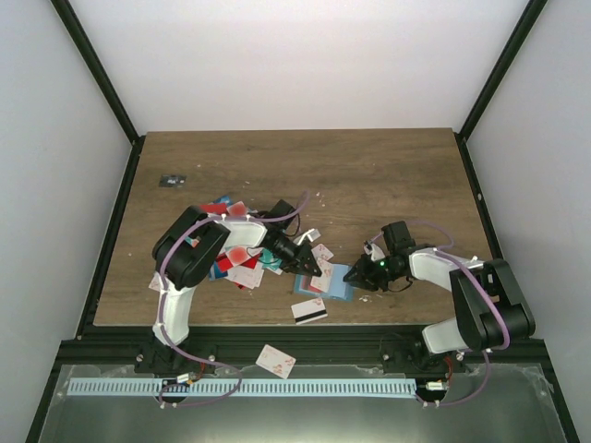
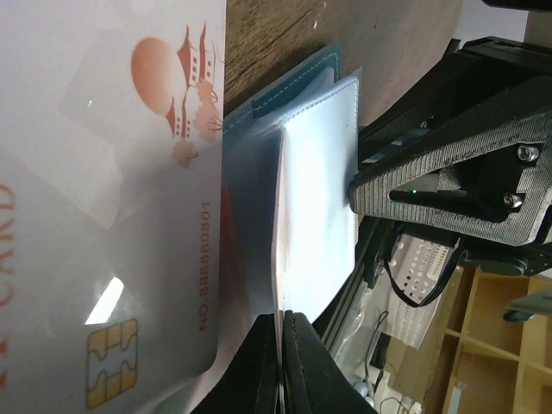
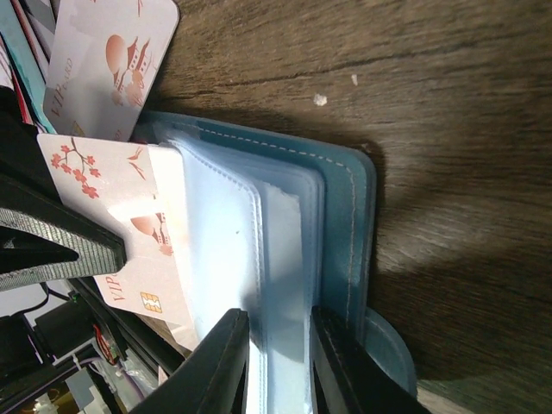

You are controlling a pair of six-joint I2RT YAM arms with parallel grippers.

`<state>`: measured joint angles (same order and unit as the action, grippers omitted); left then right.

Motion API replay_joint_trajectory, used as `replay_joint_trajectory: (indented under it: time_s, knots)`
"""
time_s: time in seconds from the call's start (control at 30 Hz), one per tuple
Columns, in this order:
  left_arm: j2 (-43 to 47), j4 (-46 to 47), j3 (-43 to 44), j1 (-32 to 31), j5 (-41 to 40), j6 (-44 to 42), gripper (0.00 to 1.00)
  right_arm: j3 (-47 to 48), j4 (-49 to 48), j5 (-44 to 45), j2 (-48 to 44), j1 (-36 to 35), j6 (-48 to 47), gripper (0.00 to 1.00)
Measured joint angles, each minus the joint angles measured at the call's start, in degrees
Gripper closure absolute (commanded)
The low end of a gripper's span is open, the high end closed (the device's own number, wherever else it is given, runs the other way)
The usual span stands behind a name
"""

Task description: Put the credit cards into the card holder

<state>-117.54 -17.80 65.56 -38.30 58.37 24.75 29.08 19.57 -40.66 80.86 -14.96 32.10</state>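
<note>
The teal card holder (image 1: 334, 289) lies open on the wood, near the front middle. Its cover (image 3: 345, 216) and clear sleeves show in the right wrist view. My right gripper (image 3: 278, 317) is shut on a bundle of those sleeves, one finger on each side. My left gripper (image 2: 283, 317) is shut on the edge of a white credit card (image 3: 95, 172) with red blossoms, which stands against the sleeves. Both grippers (image 1: 314, 266) (image 1: 353, 274) meet over the holder. Another white card (image 2: 129, 172) lies just beside it.
A heap of red, teal and white cards (image 1: 242, 269) lies under the left arm. A black-striped card (image 1: 309, 312) sits near the front edge, and one card (image 1: 275, 360) lies on the base rail. A small dark object (image 1: 172, 181) rests far left.
</note>
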Motion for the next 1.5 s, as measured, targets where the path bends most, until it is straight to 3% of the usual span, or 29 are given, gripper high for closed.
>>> replay_joint_trajectory:
  time_s: [0.67,1.27,1.5]
  knots:
    - [-1.60,9.11,-0.37,-3.48,-1.36,9.57,0.96,-0.72,-1.73,-1.16,0.42,0.20,-0.42,0.78]
    - [-4.68,5.40,3.87,-4.31,-1.31,7.43,0.92,0.48,-0.37,-2.08,1.95,0.44,-2.99,0.78]
    - [-5.18,4.74,4.85,-4.74,-1.36,7.72,0.83,1.20,0.59,-2.34,2.62,0.55,-3.82,0.78]
